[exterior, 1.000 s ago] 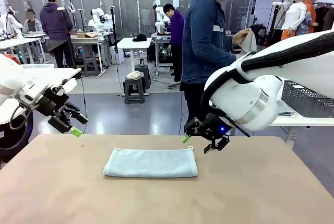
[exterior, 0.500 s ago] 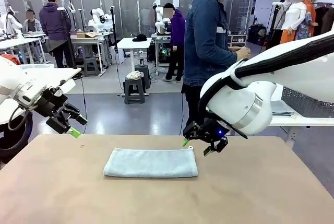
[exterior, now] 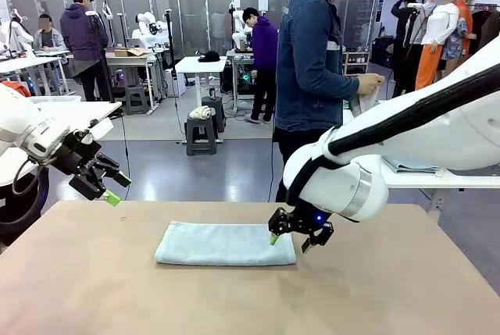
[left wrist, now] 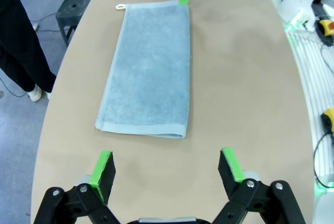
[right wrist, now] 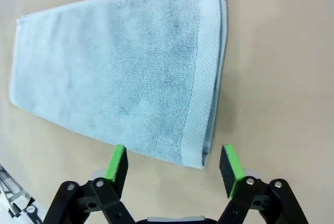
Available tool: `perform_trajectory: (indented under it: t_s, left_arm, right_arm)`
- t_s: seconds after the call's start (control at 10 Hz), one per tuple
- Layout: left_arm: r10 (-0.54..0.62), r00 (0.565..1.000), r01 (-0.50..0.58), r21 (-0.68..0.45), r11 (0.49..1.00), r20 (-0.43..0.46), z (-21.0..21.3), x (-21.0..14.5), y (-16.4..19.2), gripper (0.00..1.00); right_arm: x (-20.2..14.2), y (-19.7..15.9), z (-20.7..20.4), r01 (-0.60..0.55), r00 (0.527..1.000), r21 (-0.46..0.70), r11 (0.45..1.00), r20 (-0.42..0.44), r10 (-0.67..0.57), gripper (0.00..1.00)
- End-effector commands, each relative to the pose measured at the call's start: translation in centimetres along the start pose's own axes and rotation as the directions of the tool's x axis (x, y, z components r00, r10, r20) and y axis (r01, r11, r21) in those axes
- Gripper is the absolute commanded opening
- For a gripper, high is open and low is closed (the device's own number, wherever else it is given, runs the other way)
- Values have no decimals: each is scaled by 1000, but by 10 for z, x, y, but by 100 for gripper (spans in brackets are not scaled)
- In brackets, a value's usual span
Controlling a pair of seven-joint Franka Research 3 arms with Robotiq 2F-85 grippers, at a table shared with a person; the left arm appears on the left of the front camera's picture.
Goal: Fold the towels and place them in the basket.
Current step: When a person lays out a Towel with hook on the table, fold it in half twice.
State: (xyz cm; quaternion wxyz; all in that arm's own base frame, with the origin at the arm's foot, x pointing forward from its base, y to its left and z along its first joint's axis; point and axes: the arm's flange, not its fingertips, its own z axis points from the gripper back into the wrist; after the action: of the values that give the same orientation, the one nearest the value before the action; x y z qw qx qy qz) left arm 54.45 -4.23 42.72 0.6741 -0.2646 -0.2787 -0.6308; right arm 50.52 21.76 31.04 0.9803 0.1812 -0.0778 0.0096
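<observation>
Crosswise towel (exterior: 225, 244), long axis left-right, loop (left wrist: 121, 7) far-right; right gripper (exterior: 289, 241), left gripper (exterior: 119, 189) both spread, empty.

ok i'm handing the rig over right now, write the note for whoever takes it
Left gripper: open, holding nothing, hovering over the left side of the table, clear of the towel.
Right gripper: open, low at the near right corner of the blue-grey towel, a pad on either side, nothing gripped.
Towel: flat mid-table, folded at least once; a layered edge shows at its right end.
Person's hand beyond the table holds a pale cloth; cannot tell what it is.
Left to do: finish folding, place the towels in the basket.
</observation>
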Motion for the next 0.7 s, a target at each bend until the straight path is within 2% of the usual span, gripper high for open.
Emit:
perform_trajectory:
  t_s: [0.0, 0.3, 0.6]
  left_arm:
    - [3, 1000, -3, 10, 1000, -4, 1, 2, -1, 100]
    - [3, 1000, -3, 10, 1000, -4, 1, 2, -1, 100]
    - [3, 1000, -3, 10, 1000, -4, 1, 2, -1, 100]
  right_arm:
    - [15, 25, -3, 20, 1000, -91, 996, 24, -18, 86]
    - [20, 37, -14, 11, 999, -179, 984, 45, -3, 86]
    - [36, 37, -20, 89, 995, -184, 979, 62, -79, 86]
